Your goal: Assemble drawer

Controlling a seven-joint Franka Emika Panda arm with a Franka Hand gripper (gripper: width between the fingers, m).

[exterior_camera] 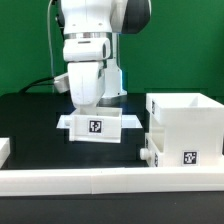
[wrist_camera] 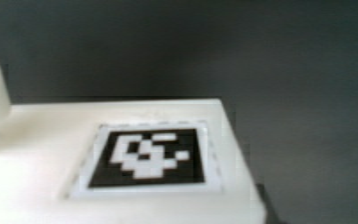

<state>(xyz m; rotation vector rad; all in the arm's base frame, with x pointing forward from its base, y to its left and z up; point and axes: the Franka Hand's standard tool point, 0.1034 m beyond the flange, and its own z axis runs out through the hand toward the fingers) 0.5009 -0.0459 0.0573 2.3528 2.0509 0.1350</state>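
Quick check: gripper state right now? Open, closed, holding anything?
Gripper: closed, holding the white tray. Its fingers are behind the tagged white tray in the exterior view, and the wrist view shows the tray's tag.

The gripper holds a tagged white tray (exterior_camera: 96, 126) above the black table at centre, with a box shell (exterior_camera: 186, 128) at three o'clock and a border rail (exterior_camera: 110, 181) at six o'clock.

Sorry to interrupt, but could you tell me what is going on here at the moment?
The Franka arm is holding a shallow white tray above the black table. The wrist view shows that tray's tag close up. The gripper is closed on the tray. The large box shell stands to the exterior view's right, behind the white border rail.
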